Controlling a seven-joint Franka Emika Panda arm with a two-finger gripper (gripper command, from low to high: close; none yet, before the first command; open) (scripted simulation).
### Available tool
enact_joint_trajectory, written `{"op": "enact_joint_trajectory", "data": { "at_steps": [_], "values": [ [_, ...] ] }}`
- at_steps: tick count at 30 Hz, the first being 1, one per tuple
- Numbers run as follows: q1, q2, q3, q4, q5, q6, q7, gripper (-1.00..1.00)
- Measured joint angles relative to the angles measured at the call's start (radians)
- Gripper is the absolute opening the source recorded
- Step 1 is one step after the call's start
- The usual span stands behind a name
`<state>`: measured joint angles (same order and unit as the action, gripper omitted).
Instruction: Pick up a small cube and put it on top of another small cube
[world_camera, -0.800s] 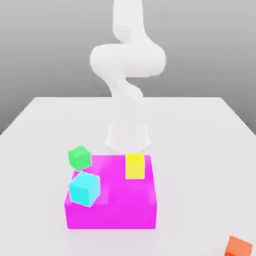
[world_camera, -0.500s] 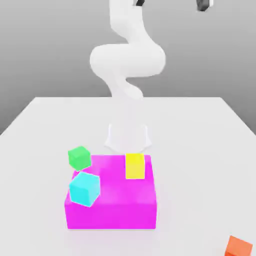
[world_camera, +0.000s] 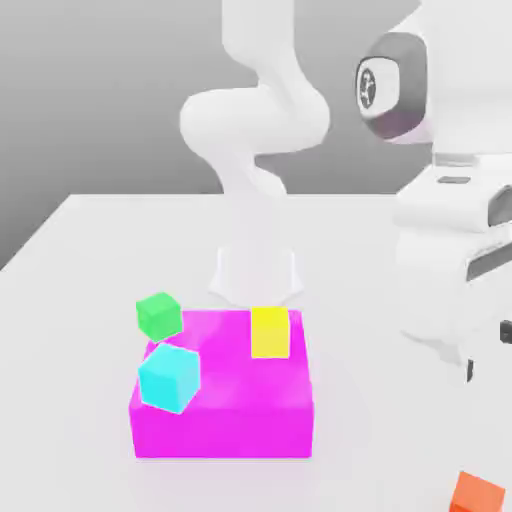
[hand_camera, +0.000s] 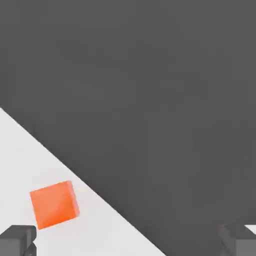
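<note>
The small orange-red cube (world_camera: 476, 493) lies alone on the white table near its front corner, at the exterior view's right. In the hand view the same cube (hand_camera: 54, 204) sits close to one dark fingertip (hand_camera: 17, 240). My gripper (hand_camera: 128, 242) is open, its two fingers far apart with nothing between them. The arm's white hand (world_camera: 450, 260) hangs above the orange-red cube, well clear of it. A yellow small cube (world_camera: 269, 332) and a cyan small cube (world_camera: 168, 377) sit on the big magenta block (world_camera: 225, 410). A green small cube (world_camera: 159, 315) rests at the block's far left corner.
The arm's base (world_camera: 254, 270) stands right behind the magenta block. The table edge (hand_camera: 100, 200) runs close past the orange-red cube. Bare table (world_camera: 380, 420) lies between the block and that cube.
The arm's hand has swung down into the exterior view's right side, over the orange-red cube. The cubes and the magenta block have not moved.
</note>
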<state>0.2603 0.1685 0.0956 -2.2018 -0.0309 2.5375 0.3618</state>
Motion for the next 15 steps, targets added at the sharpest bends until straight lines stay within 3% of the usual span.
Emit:
{"op": "enact_joint_trajectory", "data": {
  "at_steps": [10,11,15],
  "values": [
    [0.069,0.365,0.011,0.051,-0.091,0.143,-0.058,0.0],
    [0.074,0.396,0.006,0.058,-0.097,0.166,-0.054,-1.0],
    [0.074,0.396,0.006,0.058,-0.096,0.165,-0.055,-1.0]
  ]
}}
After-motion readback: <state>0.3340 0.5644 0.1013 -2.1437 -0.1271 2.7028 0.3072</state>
